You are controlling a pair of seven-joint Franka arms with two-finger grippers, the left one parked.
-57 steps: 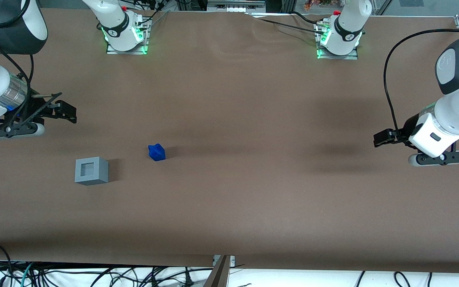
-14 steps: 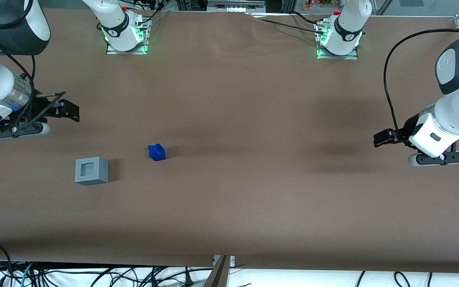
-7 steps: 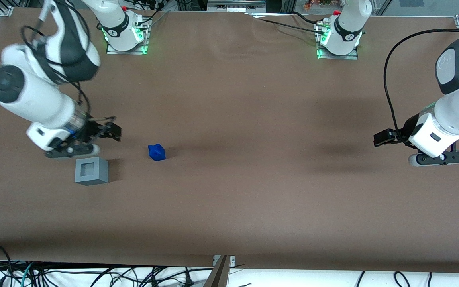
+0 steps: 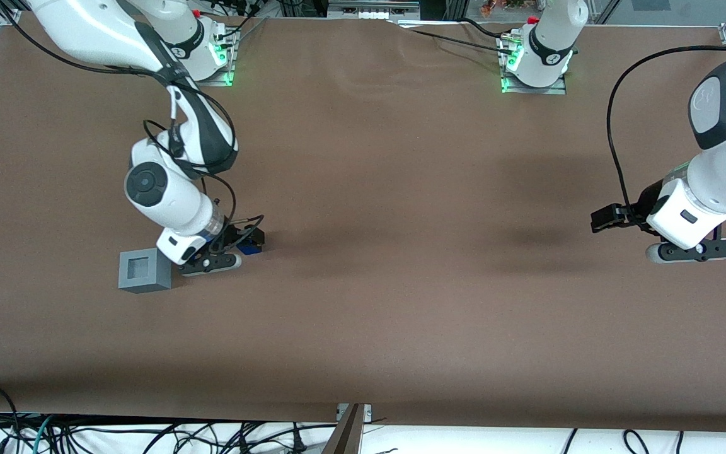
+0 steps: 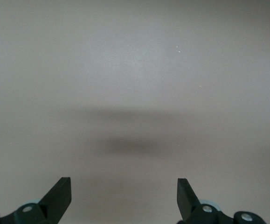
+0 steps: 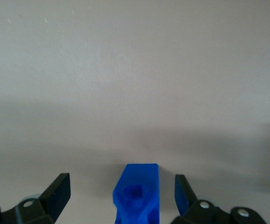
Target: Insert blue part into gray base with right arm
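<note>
The blue part (image 4: 250, 248) lies on the brown table, mostly covered by my right gripper (image 4: 251, 241) in the front view. In the right wrist view the blue part (image 6: 137, 192) shows between the two open black fingers (image 6: 59, 190), touching neither. The gripper (image 6: 123, 189) is still well over the table, above the part. The gray base (image 4: 144, 270), a light-gray cube with a square recess in its top, stands beside the gripper's wrist, a little nearer the front camera, toward the working arm's end of the table.
The brown table (image 4: 401, 284) stretches toward the parked arm's end. The two arm bases (image 4: 199, 53) with green lights stand at the table's edge farthest from the front camera. Cables hang below the table's near edge.
My right arm has swung in from the table's end and come down over the blue part, which now lies below the open fingers. The blue part and gray base have not moved.
</note>
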